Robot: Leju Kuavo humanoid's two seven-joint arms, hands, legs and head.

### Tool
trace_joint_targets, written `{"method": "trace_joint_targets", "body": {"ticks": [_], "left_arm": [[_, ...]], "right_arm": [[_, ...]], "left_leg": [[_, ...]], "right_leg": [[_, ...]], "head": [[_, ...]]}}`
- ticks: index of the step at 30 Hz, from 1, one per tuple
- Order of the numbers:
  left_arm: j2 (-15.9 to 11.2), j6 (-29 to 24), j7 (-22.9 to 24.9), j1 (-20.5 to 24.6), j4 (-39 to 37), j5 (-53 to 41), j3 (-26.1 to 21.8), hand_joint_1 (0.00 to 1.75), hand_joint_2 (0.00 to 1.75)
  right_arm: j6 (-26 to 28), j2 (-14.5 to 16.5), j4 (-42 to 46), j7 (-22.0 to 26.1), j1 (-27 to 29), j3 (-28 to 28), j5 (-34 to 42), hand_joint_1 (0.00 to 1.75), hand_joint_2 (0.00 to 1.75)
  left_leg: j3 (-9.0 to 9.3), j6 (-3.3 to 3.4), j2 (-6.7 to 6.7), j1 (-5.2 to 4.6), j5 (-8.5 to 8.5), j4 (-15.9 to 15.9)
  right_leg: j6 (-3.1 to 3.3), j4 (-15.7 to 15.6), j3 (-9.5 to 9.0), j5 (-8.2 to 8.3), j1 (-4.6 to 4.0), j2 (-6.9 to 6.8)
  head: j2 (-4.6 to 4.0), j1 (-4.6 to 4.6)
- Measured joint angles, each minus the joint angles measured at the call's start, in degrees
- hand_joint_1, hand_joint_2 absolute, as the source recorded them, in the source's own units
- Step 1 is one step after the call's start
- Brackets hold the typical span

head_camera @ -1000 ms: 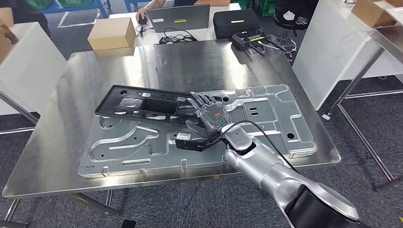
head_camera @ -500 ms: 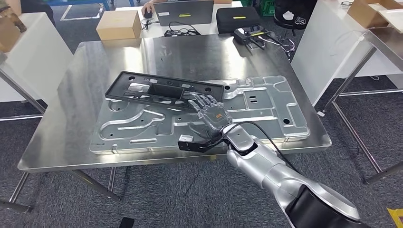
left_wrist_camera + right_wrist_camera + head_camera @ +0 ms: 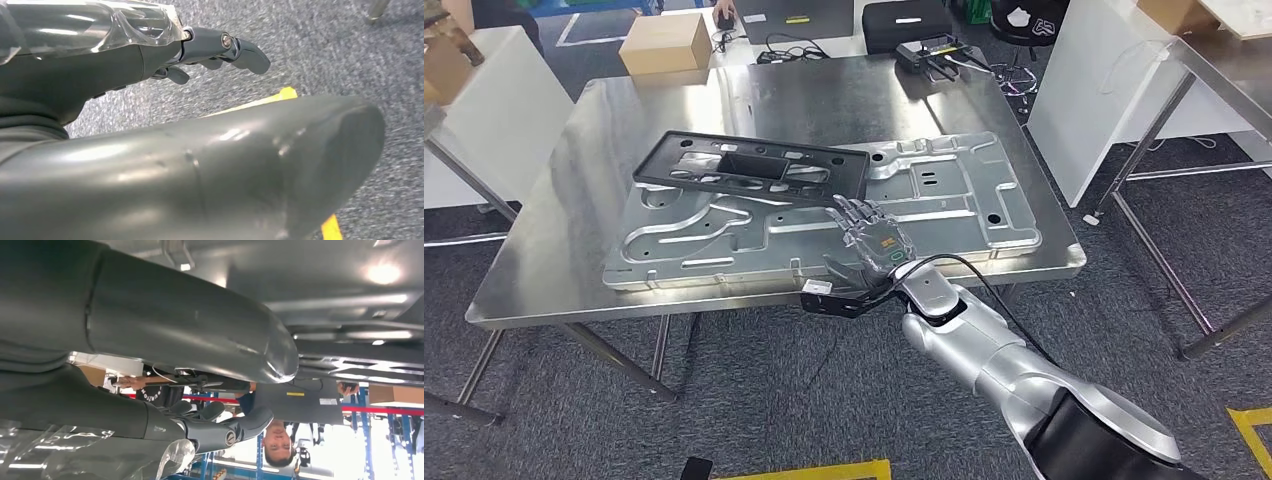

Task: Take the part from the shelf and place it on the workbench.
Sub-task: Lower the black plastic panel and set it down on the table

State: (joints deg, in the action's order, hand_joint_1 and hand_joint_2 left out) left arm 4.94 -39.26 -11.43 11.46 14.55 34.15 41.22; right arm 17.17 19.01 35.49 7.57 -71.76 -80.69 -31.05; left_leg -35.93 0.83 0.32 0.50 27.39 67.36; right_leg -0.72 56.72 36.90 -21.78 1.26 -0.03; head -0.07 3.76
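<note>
The black rectangular frame part (image 3: 749, 168) lies flat on a large stamped silver plate (image 3: 929, 195), which covers the middle of the steel workbench (image 3: 574, 235). My right hand (image 3: 871, 245) hovers near the bench's front edge, a short way from the black part, with its fingers spread and nothing in them. In the right wrist view its dark fingers (image 3: 225, 432) hang free in front of the plate's edge. My left hand (image 3: 215, 47) hangs over the grey carpet with loosely extended fingers, holding nothing.
A cardboard box (image 3: 666, 45), a black case (image 3: 907, 22) and a controller (image 3: 934, 58) sit at the bench's far end. White tables stand to the left (image 3: 484, 120) and right (image 3: 1084, 90). Yellow tape (image 3: 824, 470) marks the floor. A person (image 3: 280, 440) sits beyond the bench.
The whole view has shifted back from the bench. My right hand has drawn away from the black part toward the front edge; the part stays on the silver plate.
</note>
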Motion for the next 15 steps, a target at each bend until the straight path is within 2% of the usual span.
{"method": "trace_joint_targets", "body": {"ticks": [2, 3, 4, 6, 7, 8, 10, 11, 12, 13, 14, 15], "left_arm": [[0.0, 0.0, 0.0, 0.2, 0.0, 0.0, 0.0, 0.0, 0.0], [0.0, 0.0, 0.0, 0.3, 0.0, 0.0, 0.0, 0.0, 0.0], [0.0, 0.0, 0.0, 0.3, 0.0, 0.0, 0.0, 0.0, 0.0], [0.1, 0.0, 0.0, 0.4, 0.1, 0.0, 0.0, 0.0, 0.0], [0.1, 0.0, 0.1, 0.4, 0.1, 0.0, 0.0, 0.0, 0.0], [0.1, 0.0, 0.1, 0.4, 0.1, 0.0, 0.0, 0.0, 0.0], [0.1, 0.1, 0.3, 0.4, 0.1, -0.2, 0.0, 0.0, 0.0], [0.1, 0.1, 0.5, 0.4, 0.2, -0.2, 0.0, 0.0, 0.0], [0.2, 0.2, 0.7, 0.4, 0.2, -0.2, 0.0, 0.0, 0.0], [0.2, 0.2, 1.0, 0.4, 0.2, -0.3, 0.1, 0.0, 0.0], [0.2, 0.3, 1.2, 0.4, 0.2, -0.3, 0.1, 0.0, 0.0], [0.2, 0.3, 1.4, 0.4, 0.2, -0.4, 0.1, 0.0, 0.0]], "right_arm": [[0.0, 0.0, -0.1, 0.0, -0.1, 0.0, 0.0, 0.0, 0.0], [0.0, 0.1, -0.1, 0.0, -0.2, 0.0, 0.0, 0.0, 0.0], [0.0, 0.1, -0.1, 0.1, -0.2, 0.0, 0.0, 0.0, 0.0], [0.0, 0.2, -0.2, 0.0, -0.2, 0.0, 0.0, 0.0, 0.0], [0.1, 0.1, -0.3, 0.0, -0.2, 0.1, 0.0, 0.0, 0.0], [0.1, 0.0, -0.4, -0.1, -0.2, 0.1, 0.0, 0.0, 0.0], [0.2, -0.2, -0.6, -0.1, -0.1, 0.1, 0.0, 0.0, 0.0], [0.3, -0.3, -0.8, -0.2, 0.0, 0.1, 0.2, 0.0, 0.0], [0.5, -0.4, -0.9, -0.2, 0.1, 0.1, 0.4, 0.0, 0.0], [0.8, -0.5, -1.1, -0.1, 0.2, 0.1, 0.8, 0.0, 0.0], [1.1, -0.6, -1.4, 0.0, 0.4, 0.1, 1.2, 0.0, 0.0], [1.5, -0.6, -1.6, 0.2, 0.4, 0.1, 1.7, 0.0, 0.0]], "left_leg": [[6.05, 1.18, -0.01, -0.65, -0.47, -8.9], [7.5, 1.65, 0.0, -0.95, -0.27, -11.6], [7.8, 1.99, 0.01, -1.2, -0.2, -12.8], [7.22, 2.67, -0.01, -1.29, -1.76, -13.9], [7.08, 2.99, -0.07, -1.18, -2.73, -14.6], [6.78, 3.26, -0.14, -1.0, -3.81, -15.2], [5.65, 3.57, -0.23, -0.88, -5.41, -15.6], [4.87, 3.65, -0.23, -0.97, -6.07, -15.6], [4.14, 3.68, -0.21, -1.07, -6.63, -15.5], [3.38, 3.69, -0.19, -1.17, -7.21, -15.4], [2.62, 3.65, -0.17, -1.28, -7.78, -15.3], [2.0, 3.59, -0.15, -1.38, -8.28, -15.2]], "right_leg": [[-0.45, -0.1, 0.62, 0.94, -0.05, -0.18], [-0.85, -0.3, 0.68, 1.45, 0.13, -0.36], [-1.33, -0.7, 0.67, 2.02, 0.28, -0.53], [-2.27, -1.7, 0.59, 2.85, 0.49, -0.68], [-2.54, -1.4, 0.84, 1.93, 0.37, -0.61], [-2.73, 0.2, 1.37, -0.13, 0.26, -0.51], [-2.96, 6.8, 3.12, -6.17, 0.13, -0.33], [-3.1, 10.8, 3.93, -8.29, 0.11, -0.29], [-3.21, 13.8, 4.29, -9.14, 0.09, -0.26], [-3.24, 15.0, 3.74, -8.56, 0.06, -0.23], [-3.15, 14.2, 2.22, -7.15, 0.01, -0.22], [-2.88, 11.0, -0.42, -5.57, -0.08, -0.21]], "head": [[0.0, 0.0], [0.0, 0.01], [0.0, 0.01], [0.0, 0.02], [0.0, 0.01], [0.0, -0.01], [0.0, -0.03], [0.0, -0.03], [0.0, -0.02], [0.0, -0.02], [0.0, -0.02], [0.0, -0.03]]}}
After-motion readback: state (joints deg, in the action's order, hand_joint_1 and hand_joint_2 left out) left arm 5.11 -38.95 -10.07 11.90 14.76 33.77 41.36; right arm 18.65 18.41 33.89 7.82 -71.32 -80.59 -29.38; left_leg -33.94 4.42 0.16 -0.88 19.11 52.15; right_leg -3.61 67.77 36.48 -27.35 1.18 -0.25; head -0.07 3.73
